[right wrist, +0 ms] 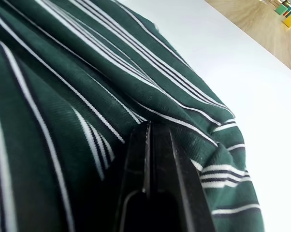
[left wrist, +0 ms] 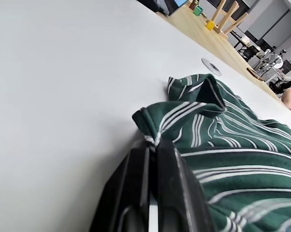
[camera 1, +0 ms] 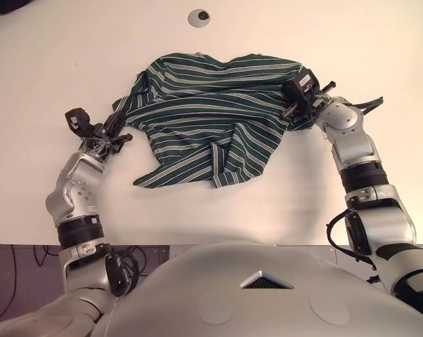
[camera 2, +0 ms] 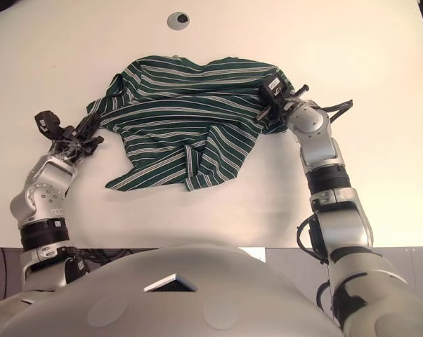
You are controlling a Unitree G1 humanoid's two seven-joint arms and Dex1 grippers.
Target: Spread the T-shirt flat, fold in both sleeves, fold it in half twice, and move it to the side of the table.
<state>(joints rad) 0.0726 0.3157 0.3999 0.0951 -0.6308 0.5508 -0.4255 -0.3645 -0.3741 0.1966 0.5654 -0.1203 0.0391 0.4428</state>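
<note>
Left gripper (left wrist: pixel 152 150) and right gripper (right wrist: pixel 148 131) each clamp closed on an edge of the bunched T-shirt (camera 1: pixel 211 126) mid tabletop (camera 1: pixel 64 49); spreading well likely means drawing apart evenly, low, without slipping.

A broad, smooth white table (camera 1: pixel 352 49) stretches out in front of me. On it lies a dark green T-shirt with thin white stripes (camera 1: pixel 211 119). It sits near the middle of the top and is bunched and creased rather than flat. The side nearest me falls in uneven folds, and one corner of cloth points out toward my left. Farther from me than the shirt, a small round grey cable grommet (camera 1: pixel 199 17) sits flush in the tabletop, near the cloth but clear of it.
</note>
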